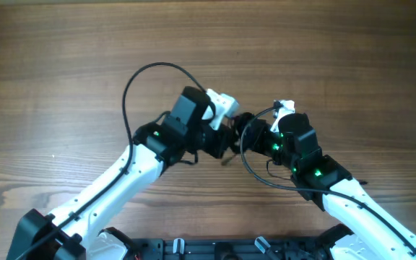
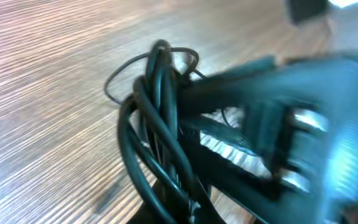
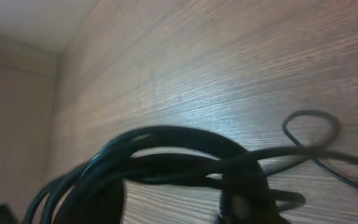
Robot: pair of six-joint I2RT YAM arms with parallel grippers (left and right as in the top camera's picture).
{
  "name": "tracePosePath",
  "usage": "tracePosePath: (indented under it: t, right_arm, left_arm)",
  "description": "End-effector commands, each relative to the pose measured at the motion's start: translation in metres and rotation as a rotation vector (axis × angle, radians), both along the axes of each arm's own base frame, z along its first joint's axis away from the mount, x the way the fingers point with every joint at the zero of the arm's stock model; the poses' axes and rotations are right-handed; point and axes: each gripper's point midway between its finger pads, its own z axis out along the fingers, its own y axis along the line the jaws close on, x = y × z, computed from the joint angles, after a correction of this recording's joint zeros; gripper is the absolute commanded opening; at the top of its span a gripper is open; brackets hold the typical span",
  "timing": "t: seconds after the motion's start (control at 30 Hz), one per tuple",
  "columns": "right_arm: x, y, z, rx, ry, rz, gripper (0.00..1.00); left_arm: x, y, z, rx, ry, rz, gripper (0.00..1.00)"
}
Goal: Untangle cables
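Note:
The cables (image 2: 157,118) are a bunch of thin black cords looped together well above the wooden table. My left gripper (image 2: 179,211) is shut on the lower part of the bunch. In the overhead view both grippers meet at mid-table, the left gripper (image 1: 226,137) facing the right gripper (image 1: 248,133), and they hide most of the tangle; a short cord end (image 1: 227,161) sticks out below. In the right wrist view the cables (image 3: 166,146) arch across my right gripper (image 3: 173,199), whose jaws stand apart, open. A thin loop (image 3: 309,121) trails to the right.
The wooden table (image 1: 63,58) spreads around both arms. A thicker black robot cable (image 1: 143,72) arcs over the left arm, and another (image 1: 255,173) hangs by the right arm. The arm bases sit at the near edge.

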Motion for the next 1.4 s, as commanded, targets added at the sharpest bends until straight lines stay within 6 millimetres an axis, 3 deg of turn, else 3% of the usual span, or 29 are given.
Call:
tracePosePath:
  t: [0.0,0.2,0.27,0.37,0.5,0.67,0.8,0.93,1.0,1.07,1.1,1.13,1.23,1.27,1.33,1.37]
  right_arm:
    - [0.012,-0.019,0.010,-0.086,-0.091,-0.035,0.71]
    - [-0.011,-0.022,0.038,-0.137,-0.200,0.078,0.83]
    - [-0.013,-0.023,0.046,-0.205,-0.285,0.137,0.84]
    - [-0.014,-0.024,0.054,-0.311,-0.404,0.224,0.92]
    - [-0.016,-0.024,0.049,-0.456,-0.493,0.337,0.94]
    - [-0.021,-0.022,0.043,-0.524,-0.532,0.429,0.94]
    - [-0.050,0.005,0.037,-0.427,-0.562,0.661,0.93]
    - [-0.065,0.020,0.030,-0.339,-0.548,0.772,0.88]
    - [-0.066,0.024,0.026,-0.311,-0.532,0.796,0.73]
    - [-0.060,0.024,0.022,-0.315,-0.514,0.774,0.28]
    - [-0.054,0.023,0.023,-0.298,-0.483,0.721,0.16]
    - [-0.048,0.021,0.025,-0.278,-0.452,0.656,0.04]
    - [-0.033,0.017,0.034,-0.211,-0.389,0.502,0.04]
    - [-0.030,0.016,0.036,-0.178,-0.352,0.449,0.04]
    - [-0.022,0.009,0.034,-0.151,-0.288,0.348,0.04]
    - [-0.017,0.003,0.032,-0.150,-0.258,0.279,0.04]
  left_arm:
    - [0.022,0.029,0.004,-0.024,0.068,0.149,0.04]
    - [0.040,0.057,0.001,-0.020,0.087,0.241,0.05]
    - [0.038,0.054,0.003,-0.035,0.090,0.219,0.10]
    - [0.012,0.035,0.016,-0.122,0.044,-0.034,0.06]
    - [-0.018,0.032,0.017,-0.152,0.011,-0.243,0.04]
    - [-0.037,0.039,0.007,-0.112,0.026,-0.320,0.04]
    - [-0.041,0.035,0.014,-0.159,0.009,-0.363,0.04]
    - [-0.043,0.032,0.020,-0.192,-0.009,-0.392,0.04]
    - [-0.043,0.032,0.020,-0.192,-0.011,-0.392,0.04]
    - [-0.042,0.031,0.020,-0.193,-0.014,-0.392,0.04]
    - [-0.042,0.031,0.020,-0.193,-0.016,-0.391,0.05]
    - [-0.039,0.031,0.021,-0.196,-0.025,-0.387,0.11]
    - [-0.031,0.031,0.024,-0.203,-0.055,-0.374,0.25]
    - [-0.026,0.032,0.026,-0.208,-0.052,-0.346,0.34]
    - [-0.012,0.032,0.031,-0.230,-0.037,-0.275,0.66]
    - [-0.006,0.031,0.034,-0.242,-0.028,-0.239,1.00]
